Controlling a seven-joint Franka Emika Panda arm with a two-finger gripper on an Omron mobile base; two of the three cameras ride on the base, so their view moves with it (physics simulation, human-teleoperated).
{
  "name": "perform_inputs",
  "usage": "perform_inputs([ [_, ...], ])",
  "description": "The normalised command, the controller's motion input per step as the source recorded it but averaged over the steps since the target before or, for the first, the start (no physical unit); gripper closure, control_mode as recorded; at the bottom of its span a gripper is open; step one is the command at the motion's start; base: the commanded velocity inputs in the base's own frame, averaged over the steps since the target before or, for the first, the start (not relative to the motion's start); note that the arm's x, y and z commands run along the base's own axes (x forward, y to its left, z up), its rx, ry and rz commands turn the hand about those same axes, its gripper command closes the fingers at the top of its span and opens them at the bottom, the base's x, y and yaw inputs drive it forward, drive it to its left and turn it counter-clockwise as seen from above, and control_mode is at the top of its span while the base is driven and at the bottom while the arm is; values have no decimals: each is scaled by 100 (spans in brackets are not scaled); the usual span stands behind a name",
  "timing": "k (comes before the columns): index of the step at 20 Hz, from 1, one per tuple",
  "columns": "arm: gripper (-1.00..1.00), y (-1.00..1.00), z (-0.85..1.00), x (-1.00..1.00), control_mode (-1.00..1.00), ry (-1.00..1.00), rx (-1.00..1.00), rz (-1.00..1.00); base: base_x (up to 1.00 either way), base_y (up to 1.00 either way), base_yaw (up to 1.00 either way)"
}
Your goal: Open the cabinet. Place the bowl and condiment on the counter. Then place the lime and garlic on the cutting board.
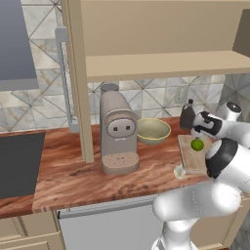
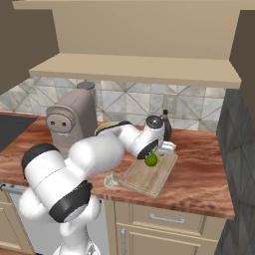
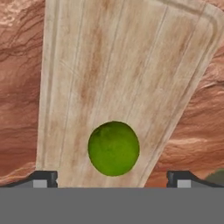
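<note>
The lime is lying on the cutting board, low in the centre of the hand view. The gripper is positioned directly over it with its jaws standing wide apart, one fingertip at the lower left and the other at the lower right, neither touching the lime.

In the left base view, the cutting board is sitting at the right of the frame on the counter, with the lime on it. The garlic is resting just beside the board's near left edge, on the counter. The bowl is standing at centre, just right of the coffee machine. The condiment is standing behind the board, at right of centre.

The cabinet is occupying the top of the frame, its door standing open edge-on and its shelf exposed.

In the right base view, the arm is reaching across the centre, and the lime is showing just below the hand on the cutting board.
</note>
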Motion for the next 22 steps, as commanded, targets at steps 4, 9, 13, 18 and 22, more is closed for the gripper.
perform_inputs([
  [4, -100, 0, 4, -33, -100, -5, -1, 24, 0, 0, 0],
  [9, -100, 0, 45, -25, -100, -7, -2, 23, 0, 0, 0],
  [13, -100, -1, 68, -28, -100, -8, -1, 18, 0, 0, 0],
  [18, -100, -1, 44, -41, -100, -1, -4, 6, 0, 0, 0],
  [22, -100, 0, 3, -54, -100, -13, -2, 0, 0, 0, 0],
])
